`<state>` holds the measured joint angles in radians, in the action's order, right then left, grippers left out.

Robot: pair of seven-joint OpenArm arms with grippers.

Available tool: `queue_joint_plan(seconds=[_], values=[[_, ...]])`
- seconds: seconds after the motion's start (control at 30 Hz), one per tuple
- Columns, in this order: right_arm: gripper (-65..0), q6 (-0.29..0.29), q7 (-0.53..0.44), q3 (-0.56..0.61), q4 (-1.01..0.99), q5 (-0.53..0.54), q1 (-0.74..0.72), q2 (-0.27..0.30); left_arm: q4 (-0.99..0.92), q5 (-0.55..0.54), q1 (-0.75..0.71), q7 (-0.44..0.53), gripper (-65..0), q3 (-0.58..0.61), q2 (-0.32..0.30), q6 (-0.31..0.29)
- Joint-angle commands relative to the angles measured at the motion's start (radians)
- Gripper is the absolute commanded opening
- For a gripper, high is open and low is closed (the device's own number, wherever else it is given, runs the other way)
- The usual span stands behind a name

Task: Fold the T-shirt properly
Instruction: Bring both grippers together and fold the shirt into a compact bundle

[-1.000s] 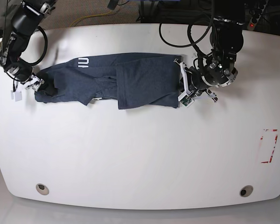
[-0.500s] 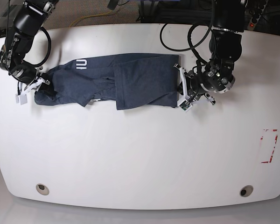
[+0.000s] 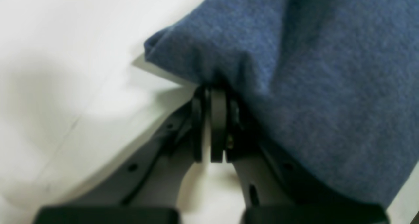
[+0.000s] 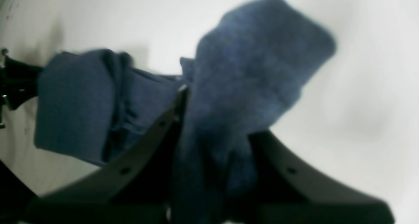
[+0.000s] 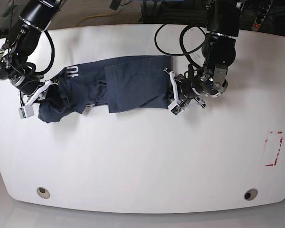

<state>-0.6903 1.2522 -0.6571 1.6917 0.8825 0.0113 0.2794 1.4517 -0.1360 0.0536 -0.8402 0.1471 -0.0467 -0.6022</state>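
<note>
T-shirt [image 5: 128,83] on white table [image 5: 142,156] — left gripper [image 3: 212,96] and right gripper [image 4: 209,126] each clamping cloth, red markings [image 5: 274,148] at table's edge

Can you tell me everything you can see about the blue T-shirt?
The T-shirt is dark navy, soft heathered cloth with small white letters near one end. It lies rumpled and partly folded across the white table. The left gripper pinches one end; the right gripper holds the other, bunched end.

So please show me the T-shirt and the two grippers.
T-shirt [image 5: 133,83], base view, flat middle panel.
Left gripper [image 3: 214,96], left wrist view, fingertips pinching the cloth edge.
Right gripper [image 4: 209,119], right wrist view, cloth between fingers.
</note>
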Motion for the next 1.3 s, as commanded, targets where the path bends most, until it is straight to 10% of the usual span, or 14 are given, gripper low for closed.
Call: queue_joint_plan(seconds=[0.0,0.27,0.73,1.27], values=[[-65.0,-0.008,0.016,0.0,0.112,0.03,-0.012,-0.032,-0.032,0.069,0.004,-0.038,-62.8,0.006,0.034,0.0],[-65.0,-0.008,0.077,0.098,0.245,0.165,-0.003,-0.131,-0.042,0.137,0.018,-0.038,-62.8,0.006,0.083,-0.002],[-63.6,-0.008,-0.004,0.369,0.199,0.085,0.025,-0.177,-0.042,0.137,0.019,-0.038,-62.8,0.006,0.094,-0.002],[-9.7,-0.008,-0.243,0.649,0.087,-0.405,0.017,-0.234,-0.041,0.135,0.018,-0.038,-62.8,0.006,0.094,-0.002]])
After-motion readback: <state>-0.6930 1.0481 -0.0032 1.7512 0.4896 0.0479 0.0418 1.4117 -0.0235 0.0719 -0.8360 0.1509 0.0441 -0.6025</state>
